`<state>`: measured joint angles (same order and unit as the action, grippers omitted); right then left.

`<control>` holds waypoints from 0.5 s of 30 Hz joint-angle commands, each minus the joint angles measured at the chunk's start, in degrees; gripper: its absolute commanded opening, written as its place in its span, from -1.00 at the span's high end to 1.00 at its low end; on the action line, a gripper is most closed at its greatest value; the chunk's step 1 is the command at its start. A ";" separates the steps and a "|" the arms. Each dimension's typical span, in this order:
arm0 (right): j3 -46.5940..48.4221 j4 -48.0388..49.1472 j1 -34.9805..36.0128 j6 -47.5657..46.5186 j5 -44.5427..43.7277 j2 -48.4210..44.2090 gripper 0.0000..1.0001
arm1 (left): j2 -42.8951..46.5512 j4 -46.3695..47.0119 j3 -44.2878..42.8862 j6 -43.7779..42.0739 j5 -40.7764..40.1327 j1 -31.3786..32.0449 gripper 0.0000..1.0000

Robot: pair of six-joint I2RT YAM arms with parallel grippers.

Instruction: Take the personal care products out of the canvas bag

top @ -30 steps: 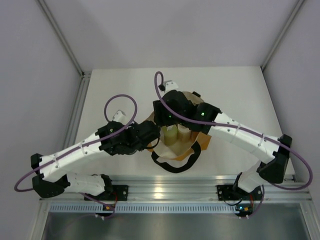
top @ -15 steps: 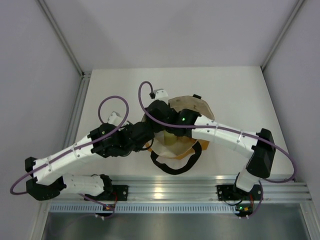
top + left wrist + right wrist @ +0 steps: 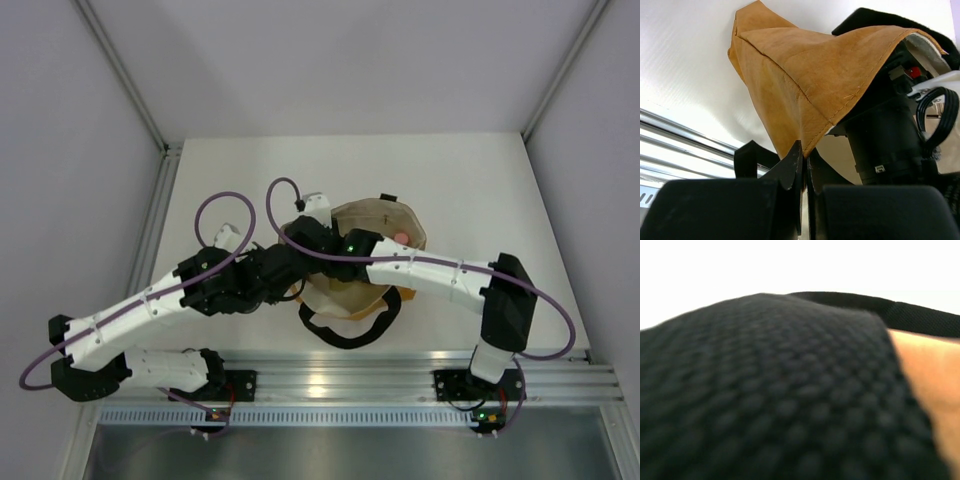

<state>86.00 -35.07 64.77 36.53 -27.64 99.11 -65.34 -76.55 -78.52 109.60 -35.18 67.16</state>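
Judging by the desk (image 3: 230,180), which shows no bottle standing outside the canvas bag (image 3: 372,218), the task looks barely begun: nothing appears to be out yet. One pink cap (image 3: 400,237) shows inside the bag's open mouth, near its right rim; a yellow-green product shows partly just below the right arm, and the other products are hidden under the arms or the canvas. The left end effector (image 3: 804,165) is clenched on the tan edge of the bag, holding that side up. The right end effector (image 3: 308,240) hangs over the bag's left rim, and it is open; its wrist camera is filled by a blurred black woven handle (image 3: 765,390). No brand, label or writing can be read anywhere.
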 commanded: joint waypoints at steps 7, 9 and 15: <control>-1.36 2.29 1.32 2.05 -0.58 4.95 -0.26 | 1.44 -9.75 -0.05 0.35 1.25 0.34 1.00; -1.53 2.29 1.23 2.14 -0.57 5.04 -0.25 | 1.53 -9.75 -0.05 0.35 1.34 0.34 1.00; -1.45 2.29 1.23 2.40 -1.45 4.08 0.27 | 1.53 -9.75 -0.05 0.35 1.08 0.34 1.00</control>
<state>85.10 -34.94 64.86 38.00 -28.91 102.39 -64.99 -76.69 -78.52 109.60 -35.22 67.11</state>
